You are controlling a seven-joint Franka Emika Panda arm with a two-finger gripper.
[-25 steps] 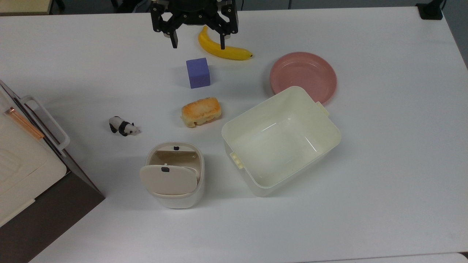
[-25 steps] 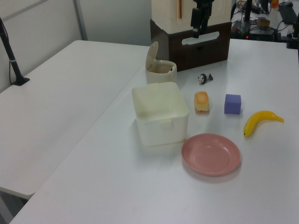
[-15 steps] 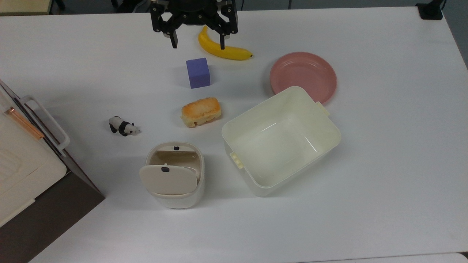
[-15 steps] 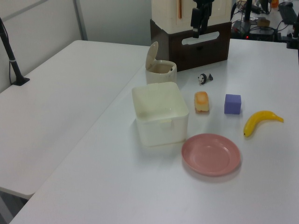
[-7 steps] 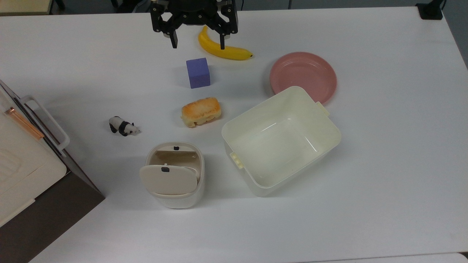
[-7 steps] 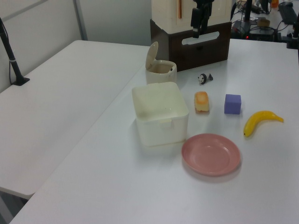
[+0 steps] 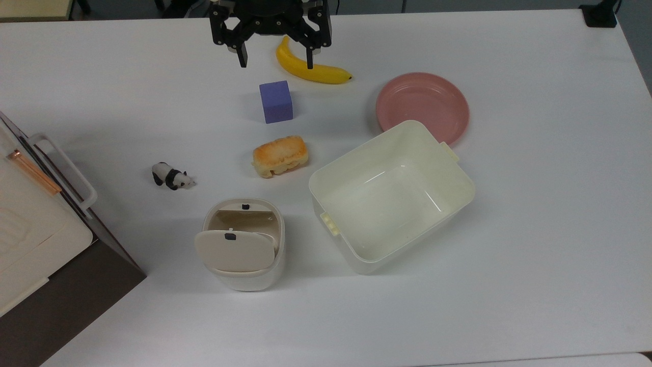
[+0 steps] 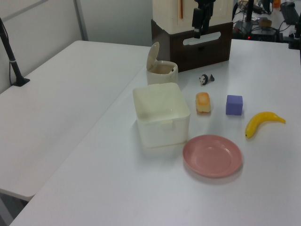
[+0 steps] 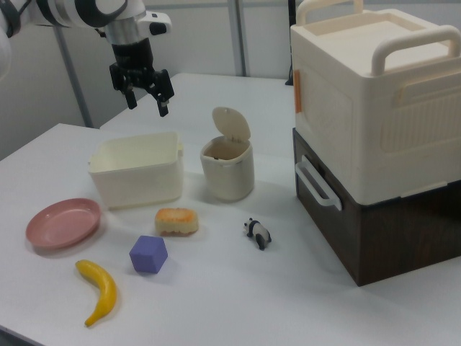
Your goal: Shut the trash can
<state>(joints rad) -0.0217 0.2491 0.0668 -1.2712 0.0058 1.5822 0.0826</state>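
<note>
Top overhead; left, right views oblique, opposed.

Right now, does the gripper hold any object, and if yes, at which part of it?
Nothing is held. The gripper is open with empty space between its fingers, raised above the table, far from the trash can, whose lid stands open.

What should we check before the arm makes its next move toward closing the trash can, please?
1. Trash can upright on the table: ok.
2. Lid closed: not ok, it stands raised on its hinge.
3. End effector empty, fingers apart: ok.
4. End effector near the lid: not ok, in the top view it hangs far off, by the banana.
5. Inside of the can free of anything blocking the lid: ok, tan interior looks bare.
6. Tub apart from the can: ok.
</note>
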